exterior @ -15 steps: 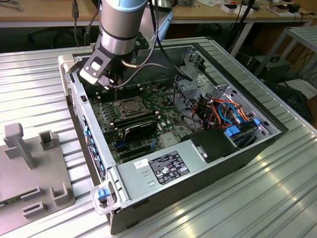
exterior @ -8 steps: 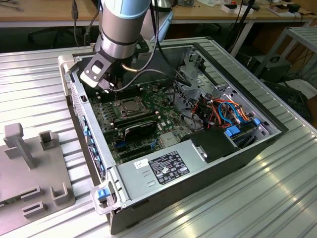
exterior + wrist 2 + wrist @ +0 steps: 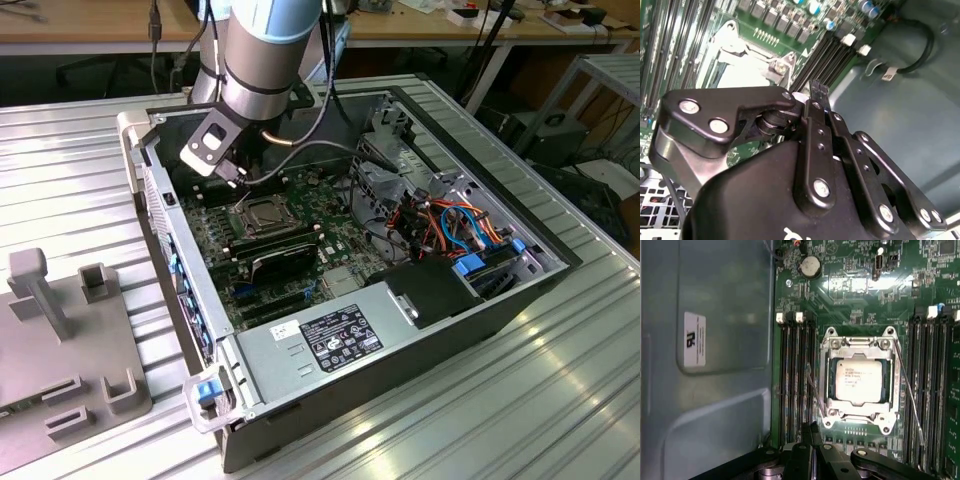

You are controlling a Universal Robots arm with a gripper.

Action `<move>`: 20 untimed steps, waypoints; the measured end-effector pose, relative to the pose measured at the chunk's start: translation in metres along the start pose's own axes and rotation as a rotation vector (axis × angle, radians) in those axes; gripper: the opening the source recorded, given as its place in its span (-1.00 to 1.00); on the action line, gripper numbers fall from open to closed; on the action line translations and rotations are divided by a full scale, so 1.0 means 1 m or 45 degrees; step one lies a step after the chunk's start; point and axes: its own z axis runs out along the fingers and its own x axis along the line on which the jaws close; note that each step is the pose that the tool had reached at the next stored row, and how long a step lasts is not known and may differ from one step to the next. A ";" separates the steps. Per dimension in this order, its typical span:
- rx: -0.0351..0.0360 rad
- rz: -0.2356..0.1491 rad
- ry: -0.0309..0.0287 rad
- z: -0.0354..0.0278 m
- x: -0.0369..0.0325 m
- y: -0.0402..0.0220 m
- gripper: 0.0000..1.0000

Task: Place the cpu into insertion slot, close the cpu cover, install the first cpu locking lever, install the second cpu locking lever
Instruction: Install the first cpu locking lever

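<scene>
The cpu (image 3: 860, 380) lies flat in the insertion slot (image 3: 829, 390), its silvery face showing through the window of the cpu cover (image 3: 858, 342), which lies down over it. A thin wire locking lever (image 3: 815, 390) slants along one side of the socket, and a second lever (image 3: 910, 395) runs along the other side. My gripper (image 3: 810, 432) hovers just off the socket's edge, beside the first lever, fingers together and holding nothing. In the exterior view the gripper (image 3: 236, 178) hangs above the board just behind the socket (image 3: 266, 212).
Long black memory slots (image 3: 795, 380) flank the socket on both sides. The grey case wall (image 3: 715, 365) rises close beside them. A power supply (image 3: 340, 335) and a bundle of cables (image 3: 460, 225) fill the case's front and right. A grey fixture (image 3: 60, 330) stands on the table.
</scene>
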 end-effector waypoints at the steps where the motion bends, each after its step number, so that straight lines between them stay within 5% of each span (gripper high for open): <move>1: 0.0005 0.000 0.0000 0.0009 -0.0005 0.0044 -0.79; 7: 0.0004 0.000 0.0038 0.0103 -0.0047 0.0104 -0.79; 20: 0.0022 0.001 0.0033 0.0284 -0.0090 0.0130 -0.79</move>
